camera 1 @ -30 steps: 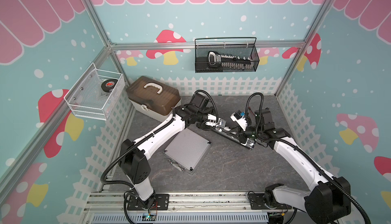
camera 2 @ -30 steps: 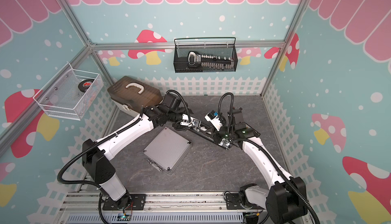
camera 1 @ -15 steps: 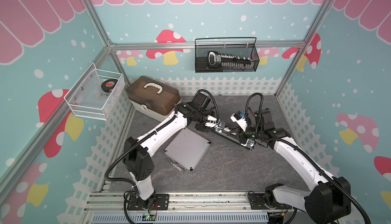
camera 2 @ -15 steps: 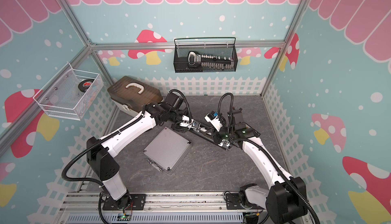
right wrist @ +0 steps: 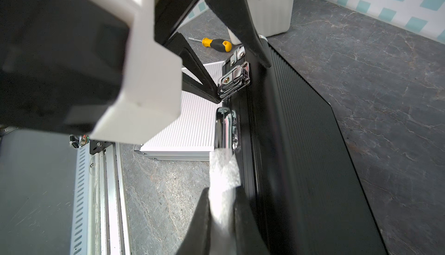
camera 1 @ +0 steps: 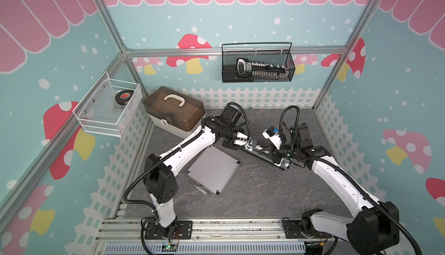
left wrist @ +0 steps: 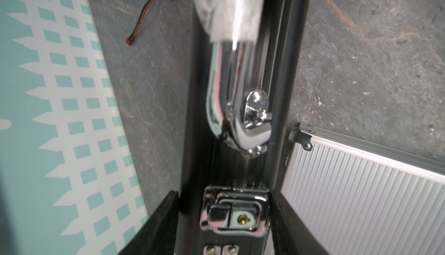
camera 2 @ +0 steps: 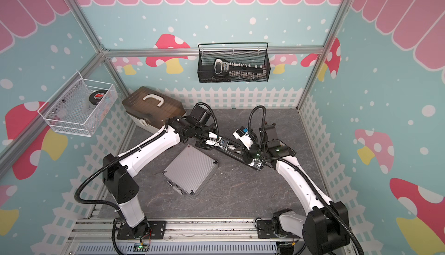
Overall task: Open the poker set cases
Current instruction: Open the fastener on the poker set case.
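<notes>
The black poker set case [camera 1: 265,153] [camera 2: 237,153] stands on its long edge near the middle of the floor, tilted. My right gripper [right wrist: 222,190] [camera 1: 277,156] is shut on its chrome handle [left wrist: 231,85], over the white foam wrap [right wrist: 222,167]. My left gripper [left wrist: 225,193] [camera 1: 250,143] straddles the case's upper edge at a closed chrome latch [left wrist: 234,214], with one finger against each face. The silver poker set case [camera 1: 213,170] [camera 2: 190,169] lies flat and closed beside it, with no gripper touching it.
A white box with a brown lid [camera 1: 174,111] stands at the back left. A yellow-handled screwdriver [right wrist: 216,44] lies behind the silver case. A red and black wire [left wrist: 142,17] lies by the fence wall. Wire baskets [camera 1: 257,66] [camera 1: 108,109] hang on the walls.
My left gripper slid a little along the black case's edge to the latch, and its jaws narrowed onto the case. The right arm and both cases kept still.
</notes>
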`<state>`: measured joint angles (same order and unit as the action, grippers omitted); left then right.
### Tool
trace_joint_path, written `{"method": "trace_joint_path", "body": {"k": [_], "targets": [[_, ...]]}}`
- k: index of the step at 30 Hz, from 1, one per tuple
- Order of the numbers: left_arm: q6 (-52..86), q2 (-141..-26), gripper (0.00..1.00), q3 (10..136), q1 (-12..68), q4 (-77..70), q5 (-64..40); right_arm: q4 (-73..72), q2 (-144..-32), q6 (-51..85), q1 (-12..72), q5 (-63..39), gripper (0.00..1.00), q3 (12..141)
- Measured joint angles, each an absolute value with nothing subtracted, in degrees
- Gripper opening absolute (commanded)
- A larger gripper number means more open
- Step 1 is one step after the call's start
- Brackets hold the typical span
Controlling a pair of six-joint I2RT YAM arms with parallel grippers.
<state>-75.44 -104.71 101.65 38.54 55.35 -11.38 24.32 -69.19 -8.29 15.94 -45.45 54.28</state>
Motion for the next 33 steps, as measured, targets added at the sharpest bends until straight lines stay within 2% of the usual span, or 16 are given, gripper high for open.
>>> {"method": "trace_joint_path", "body": {"k": [6, 10, 14, 18, 27, 33], "targets": [[-75.5, -105.8, 0.4, 104.1, 38.5, 58.7, -11.4, 24.0, -69.2, -8.3, 15.9, -45.4, 0.0, 54.3], [-75.5, -106.0, 0.4, 104.9, 38.5, 59.5, -11.6, 24.0, -69.3, -8.3, 15.8, -45.5, 0.0, 54.3], [-75.2, -106.1, 0.55, 104.7, 38.5, 58.7, -11.3, 24.1, -69.3, -8.3, 15.8, -45.6, 0.0, 54.3], [-75.0, -106.0, 0.6, 103.1, 38.5, 55.7, -11.2, 24.0, -69.3, -8.3, 15.8, -45.6, 0.0, 54.3], [-75.4, -106.2, 0.55, 102.8, 38.5, 55.0, -11.0, 23.8, -69.3, -8.3, 15.7, -45.6, 0.0, 54.3], [-75.9, -107.1, 0.55, 104.0, 38.8, 55.3, -10.0, 23.6, -69.4, -8.3, 15.7, -45.5, 0.0, 54.3]]}}
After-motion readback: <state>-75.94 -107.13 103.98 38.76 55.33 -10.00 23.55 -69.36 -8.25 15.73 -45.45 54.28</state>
